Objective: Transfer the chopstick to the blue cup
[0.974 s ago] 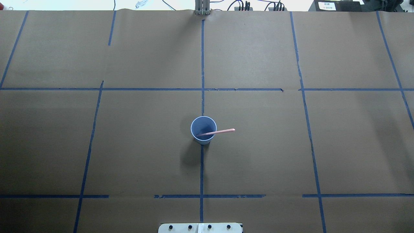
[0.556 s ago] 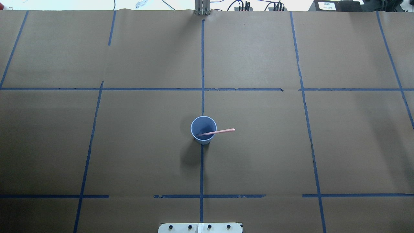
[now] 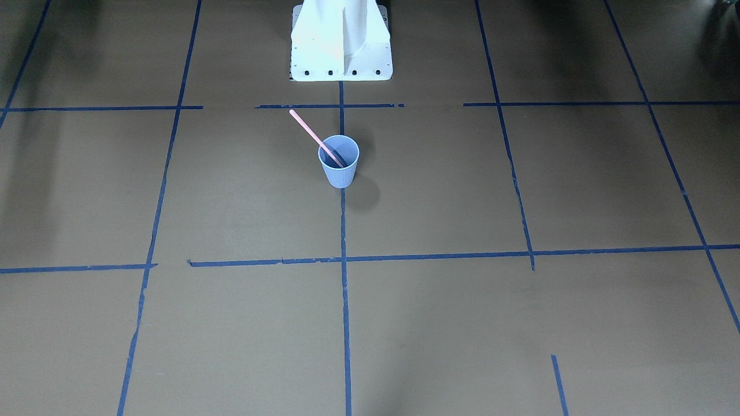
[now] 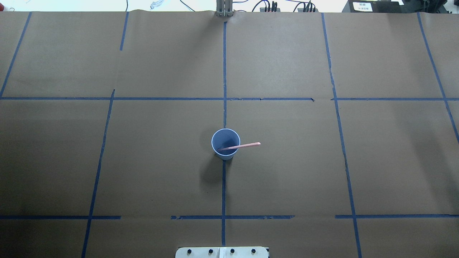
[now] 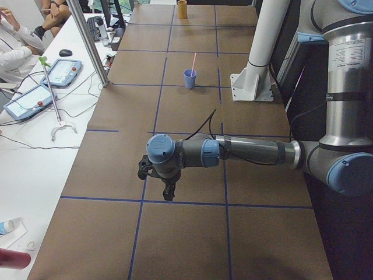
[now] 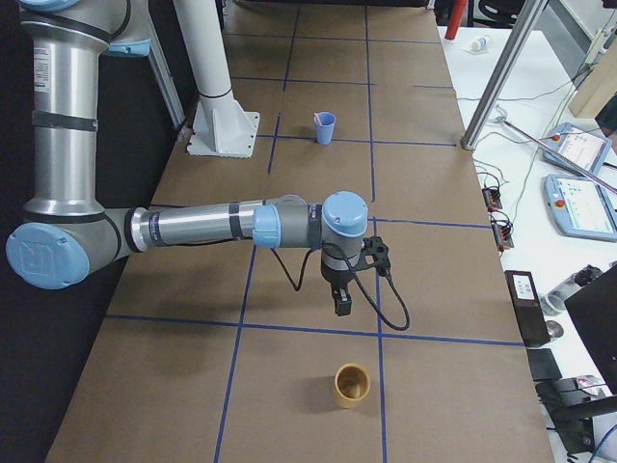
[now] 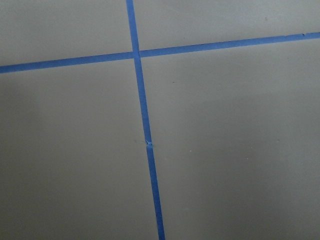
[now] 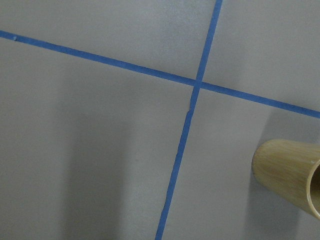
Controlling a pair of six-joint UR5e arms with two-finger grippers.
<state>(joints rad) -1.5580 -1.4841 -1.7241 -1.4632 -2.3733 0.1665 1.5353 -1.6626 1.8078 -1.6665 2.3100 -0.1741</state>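
Observation:
The blue cup [image 4: 226,138] stands upright at the table's middle on the centre tape line; it also shows in the front view [image 3: 340,171]. The pale-pink chopstick [image 4: 247,145] leans inside it, upper end sticking out over the rim [image 3: 306,128]. My left gripper [image 5: 169,189] hangs over the table far from the cup, seen only in the left side view. My right gripper [image 6: 342,304] hangs far from the cup at the other end, seen only in the right side view. I cannot tell whether either is open or shut. Neither wrist view shows fingers.
A tan bamboo cup [image 6: 351,385] stands near my right gripper and shows in the right wrist view [image 8: 285,175]. The white robot base [image 3: 341,43] is at the near table edge. Operators' desks with tablets [image 5: 29,99] flank the far table edge.

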